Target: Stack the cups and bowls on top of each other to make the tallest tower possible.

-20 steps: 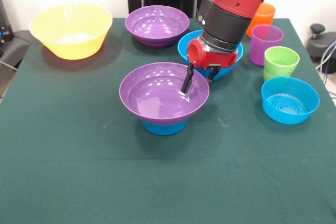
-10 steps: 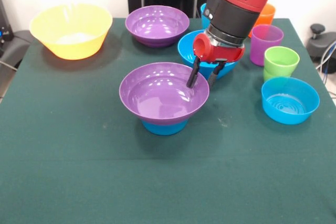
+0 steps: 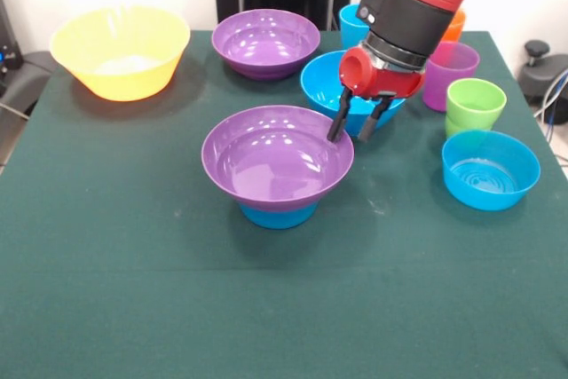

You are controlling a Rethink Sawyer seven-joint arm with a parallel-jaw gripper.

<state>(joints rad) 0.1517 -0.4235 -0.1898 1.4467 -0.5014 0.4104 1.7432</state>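
The gripper [image 3: 352, 123] hangs with its two black fingers [image 3: 338, 122] parted and empty, just beside the rim of the wide purple bowl [image 3: 277, 157], which sits on a small blue bowl [image 3: 278, 216] mid-table, forming the tower.

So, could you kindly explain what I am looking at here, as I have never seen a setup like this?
This is one picture, taken from across a green table, facing a red and black robot arm that comes down from the top. Its tool, two dark open fingers, holds nothing and hangs by the far rim of a purple bowl that sits on a small blue bowl: a short tower. Around it stand a yellow bowl, a second purple bowl, a large blue bowl, another small blue bowl, and purple, green, orange and light blue cups.
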